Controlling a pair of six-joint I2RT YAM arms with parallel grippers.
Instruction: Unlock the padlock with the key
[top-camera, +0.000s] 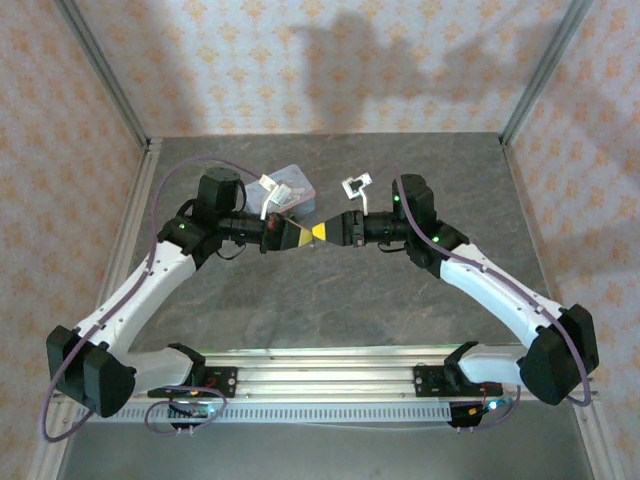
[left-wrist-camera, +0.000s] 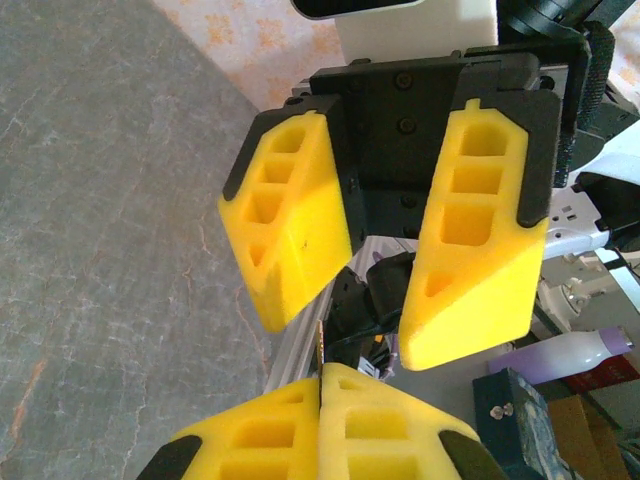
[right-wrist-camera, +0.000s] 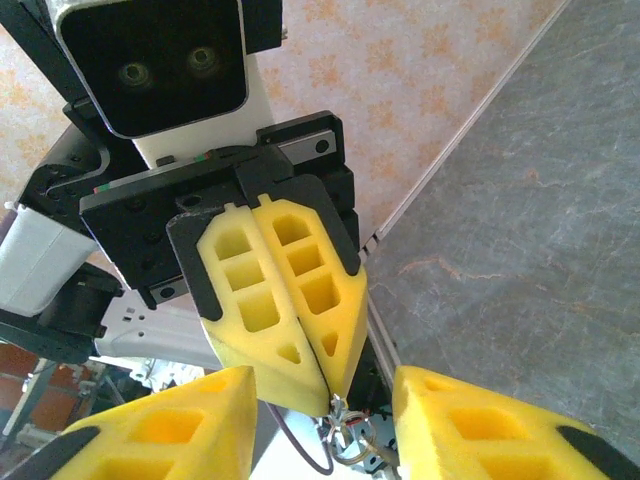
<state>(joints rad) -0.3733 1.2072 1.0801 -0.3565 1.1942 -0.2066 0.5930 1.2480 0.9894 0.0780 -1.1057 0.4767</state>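
Left gripper (left-wrist-camera: 320, 385), right gripper (left-wrist-camera: 348, 335): yellow, black-backed. Arms (top-camera: 130, 300): white, black. Table (top-camera: 330, 300): grey marbled. Walls (top-camera: 60, 100): cream, orange floral motifs. Cables (top-camera: 200, 162): purple.

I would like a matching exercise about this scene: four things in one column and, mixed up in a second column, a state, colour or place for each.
Things:
1. left tool
2. right tool
3. box
4. table

Descriptions:
A. grey
B. open
C. behind the left arm
D. shut

Pairs: 1-D, 2-B, 3-C, 4-A
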